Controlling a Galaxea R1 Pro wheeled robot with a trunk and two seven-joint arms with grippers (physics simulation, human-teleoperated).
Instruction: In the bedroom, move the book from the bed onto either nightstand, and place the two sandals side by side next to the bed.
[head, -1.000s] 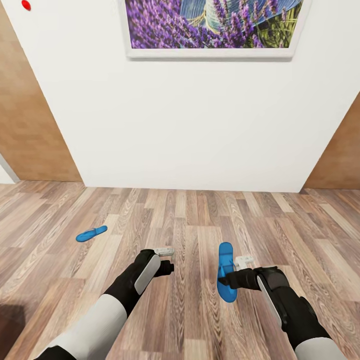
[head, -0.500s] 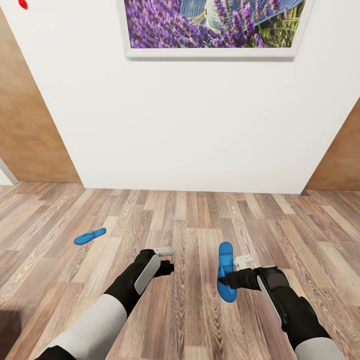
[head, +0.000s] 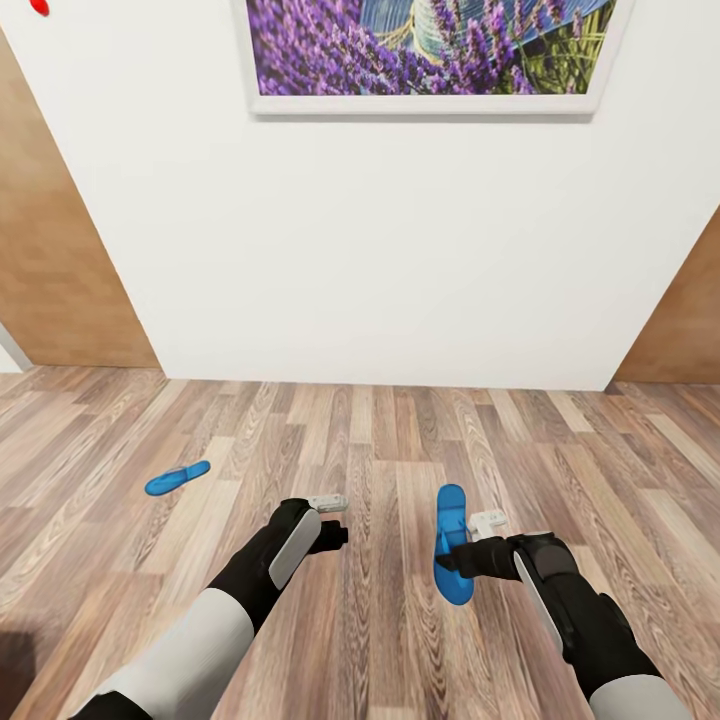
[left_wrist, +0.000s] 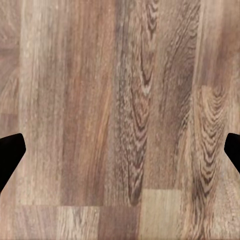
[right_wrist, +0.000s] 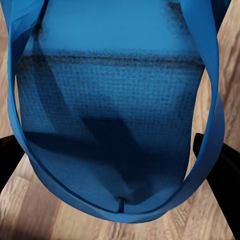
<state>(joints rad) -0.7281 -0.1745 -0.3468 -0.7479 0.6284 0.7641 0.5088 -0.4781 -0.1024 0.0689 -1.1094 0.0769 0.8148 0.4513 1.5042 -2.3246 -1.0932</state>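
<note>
My right gripper (head: 452, 560) is shut on one bright blue sandal (head: 452, 540), held above the wood floor with its length pointing away from me. In the right wrist view the sandal's sole and strap (right_wrist: 115, 100) sit between the dark fingers (right_wrist: 222, 167). The other sandal (head: 177, 478) lies flat on the floor to the left, well ahead of my left gripper (head: 338, 537). That gripper is open and holds nothing; its fingertips (left_wrist: 10, 155) stand wide apart over bare planks. The bed, the book and the nightstand are out of view.
A white wall (head: 400, 260) with a framed lavender picture (head: 425, 50) stands straight ahead. Brown wooden doors flank it at the left (head: 60, 270) and right (head: 685, 320). Wood-plank floor (head: 400, 430) stretches between me and the wall.
The whole picture has drifted slightly, so the camera moved a little. Both arms keep their pose and the held sandal stays in the right gripper.
</note>
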